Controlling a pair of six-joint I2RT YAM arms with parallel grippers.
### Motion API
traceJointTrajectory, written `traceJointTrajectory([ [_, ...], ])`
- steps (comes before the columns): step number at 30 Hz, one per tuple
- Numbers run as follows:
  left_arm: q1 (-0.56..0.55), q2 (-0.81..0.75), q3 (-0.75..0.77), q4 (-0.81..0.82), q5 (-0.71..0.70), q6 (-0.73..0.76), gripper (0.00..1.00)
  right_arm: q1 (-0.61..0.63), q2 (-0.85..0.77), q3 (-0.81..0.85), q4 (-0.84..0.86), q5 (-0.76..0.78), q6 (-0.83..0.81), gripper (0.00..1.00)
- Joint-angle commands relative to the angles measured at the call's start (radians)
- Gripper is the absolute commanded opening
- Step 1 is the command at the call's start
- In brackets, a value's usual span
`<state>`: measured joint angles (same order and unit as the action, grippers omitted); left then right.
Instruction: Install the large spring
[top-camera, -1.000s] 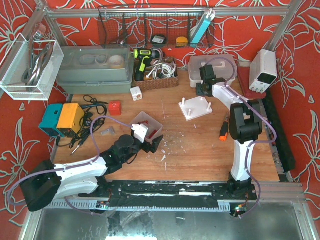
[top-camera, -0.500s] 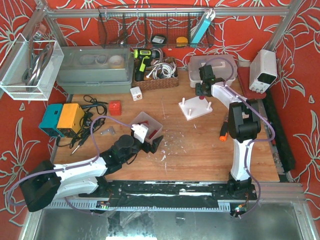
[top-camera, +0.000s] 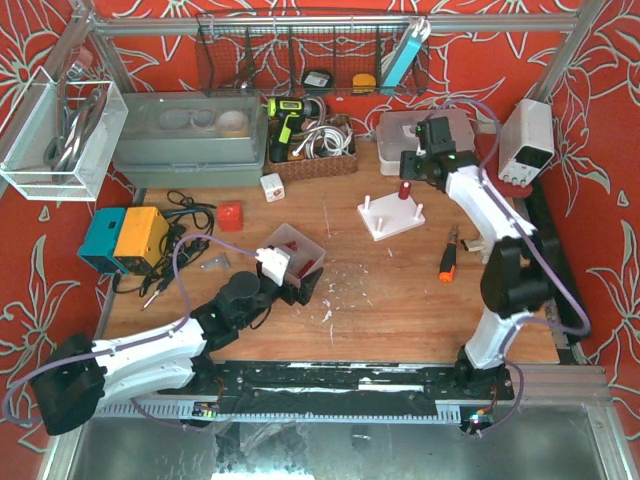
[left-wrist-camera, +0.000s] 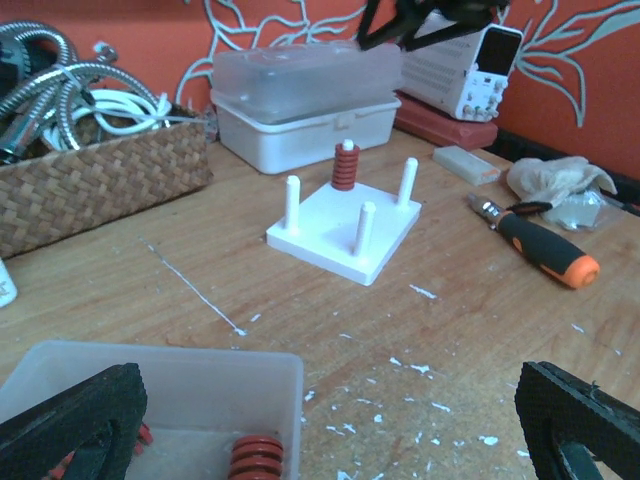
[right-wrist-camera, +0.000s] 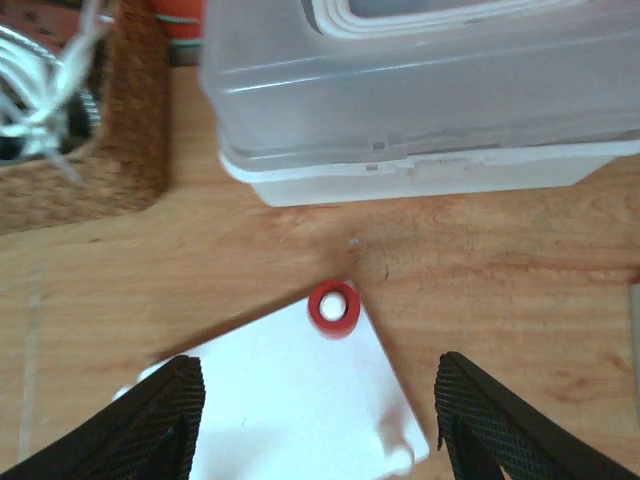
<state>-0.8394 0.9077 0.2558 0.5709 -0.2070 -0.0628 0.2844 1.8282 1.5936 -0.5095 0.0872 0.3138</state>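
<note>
Hovering w/ fingers (right-wrist-camera: 150, 420) apart & empty over the white peg base (right-wrist-camera: 280, 400), the right hand (right-wrist-camera: 315, 420) sits above the large spring (right-wrist-camera: 318, 314), already threaded on the far corner peg (right-wrist-camera: 336, 299); a low sideways move could prob. clip it & drag the base across the worktop (right-wrist-camera: 500, 260).

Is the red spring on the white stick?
On: the red spring rings the back peg, whose white tip pokes out its top.
</note>
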Motion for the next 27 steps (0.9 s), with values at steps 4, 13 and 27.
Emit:
traceJointTrajectory([
  [4,-0.007,0.007,0.002,0.039,-0.127,0.032,1.0,0.032,-0.297,-0.289,0.034,-0.188,0.117,0.75],
  [13,0.004,0.134,0.185,-0.247,-0.203,-0.053,0.95,0.114,-0.643,-0.627,0.111,-0.217,0.133,0.99],
  [27,0.23,0.223,0.466,-0.646,0.181,0.269,0.54,0.138,-0.883,-0.878,0.302,-0.149,0.189,0.97],
])
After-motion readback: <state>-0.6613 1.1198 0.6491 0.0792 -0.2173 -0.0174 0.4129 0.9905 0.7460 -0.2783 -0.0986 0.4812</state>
